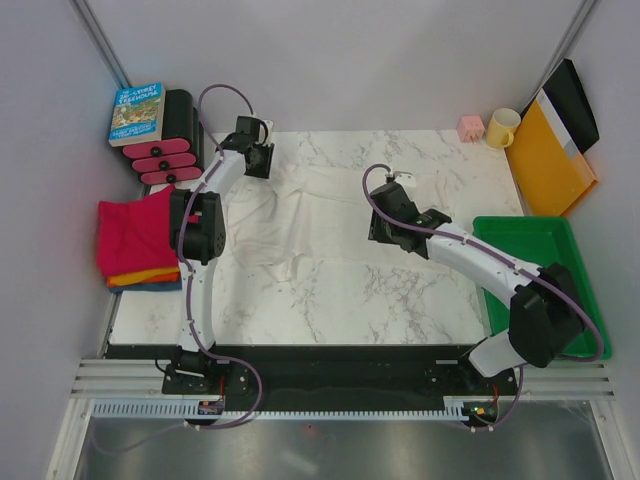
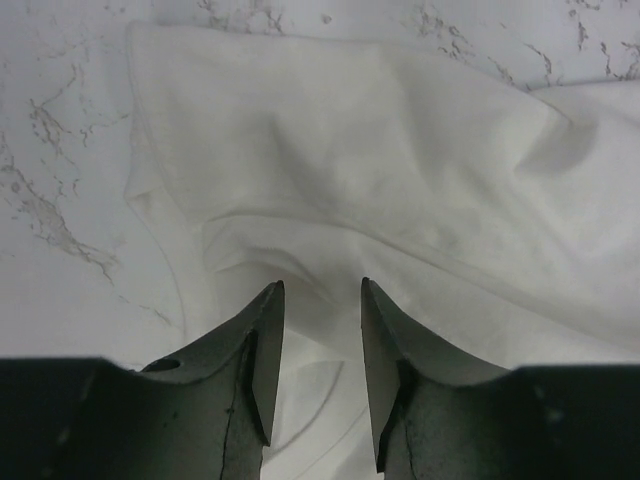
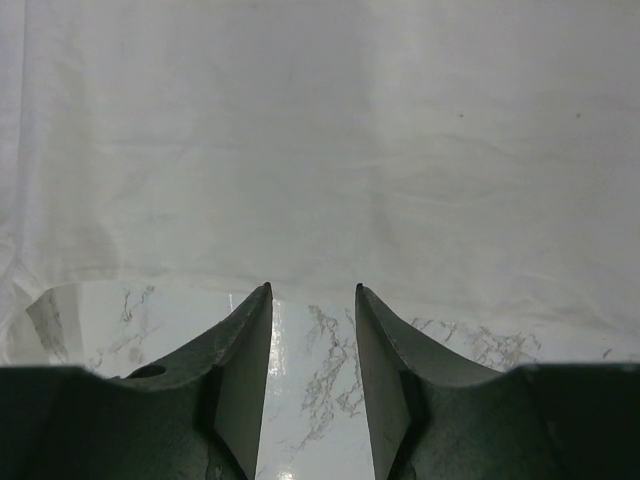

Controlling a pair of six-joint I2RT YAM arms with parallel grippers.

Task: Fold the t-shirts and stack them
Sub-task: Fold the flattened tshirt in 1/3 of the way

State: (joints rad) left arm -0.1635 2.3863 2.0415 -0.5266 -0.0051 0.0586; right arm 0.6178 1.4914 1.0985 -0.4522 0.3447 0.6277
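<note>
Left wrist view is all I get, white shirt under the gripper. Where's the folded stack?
Observer: The stack lies at the left edge of the table, magenta shirt on top.
Operator: And the other gripper?
Observer: The right gripper is open, over bare table at the edge of the white shirt.
Operator: Anything on the far right?
Observer: A green tray at the table's right edge.
</note>
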